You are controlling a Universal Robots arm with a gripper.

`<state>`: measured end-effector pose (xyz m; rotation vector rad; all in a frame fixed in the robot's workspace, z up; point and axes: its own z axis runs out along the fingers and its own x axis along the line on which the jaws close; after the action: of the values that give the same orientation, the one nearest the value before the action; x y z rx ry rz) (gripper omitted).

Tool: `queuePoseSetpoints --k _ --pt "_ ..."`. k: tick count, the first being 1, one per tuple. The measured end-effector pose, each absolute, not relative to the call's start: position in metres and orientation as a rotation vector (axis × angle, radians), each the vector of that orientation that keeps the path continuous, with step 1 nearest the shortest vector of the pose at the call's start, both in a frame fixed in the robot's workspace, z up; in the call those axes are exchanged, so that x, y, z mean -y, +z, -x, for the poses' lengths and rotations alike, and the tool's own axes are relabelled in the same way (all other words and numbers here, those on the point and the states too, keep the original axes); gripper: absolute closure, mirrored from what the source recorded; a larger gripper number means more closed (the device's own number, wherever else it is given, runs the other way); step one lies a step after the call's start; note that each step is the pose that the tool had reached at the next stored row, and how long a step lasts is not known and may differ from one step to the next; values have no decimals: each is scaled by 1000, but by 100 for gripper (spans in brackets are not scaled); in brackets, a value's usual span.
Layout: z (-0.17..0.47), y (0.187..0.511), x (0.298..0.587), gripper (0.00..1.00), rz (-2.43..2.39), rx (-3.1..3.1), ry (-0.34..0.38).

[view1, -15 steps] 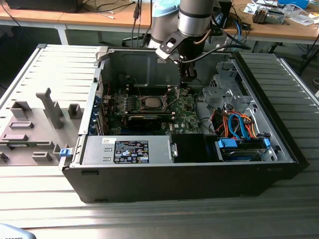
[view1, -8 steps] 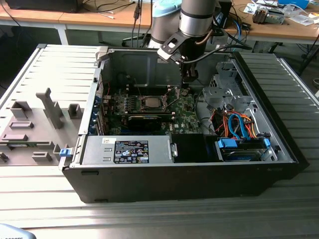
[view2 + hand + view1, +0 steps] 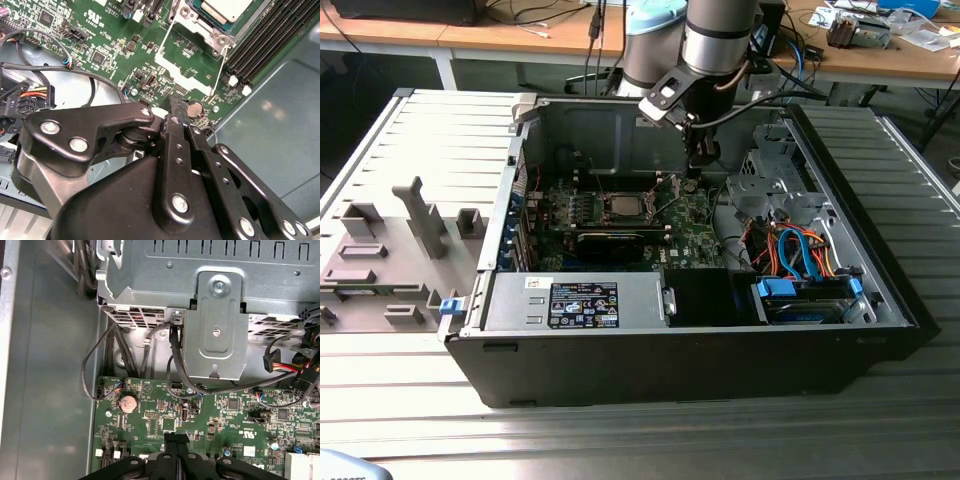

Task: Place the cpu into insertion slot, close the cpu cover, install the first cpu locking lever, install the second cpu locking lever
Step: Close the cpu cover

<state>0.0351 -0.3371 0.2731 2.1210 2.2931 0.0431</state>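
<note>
The pincer is hanging clenched on nothing over the green motherboard, tips just beside the coin battery, probably shut to act as a pushing tool. Just beyond, two thin locking levers are standing unlatched. Farther off, the cpu is sitting in the insertion slot, the cpu cover swung open off it.

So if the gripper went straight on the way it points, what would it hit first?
Probably the green motherboard, on small components near the coin battery; the gripper looks close above it, though depth is unclear.
</note>
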Motion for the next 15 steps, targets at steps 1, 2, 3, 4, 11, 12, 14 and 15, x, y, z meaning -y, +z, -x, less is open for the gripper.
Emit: queuePoseSetpoints --k 1,2,3,4,11,12,14,15 --pt "-35 273 337 89 -2121 -2293 43" --pt "-36 273 337 89 -2121 -2293 43" --pt "-36 273 337 89 -2121 -2293 43" --pt "-37 273 337 89 -2121 -2293 43" --pt "-40 271 337 89 -2121 -2293 43" --pt "-41 271 337 89 -2121 -2293 43" --pt "-41 271 337 89 -2121 -2293 43" --pt "-42 271 337 89 -2121 -2293 43"
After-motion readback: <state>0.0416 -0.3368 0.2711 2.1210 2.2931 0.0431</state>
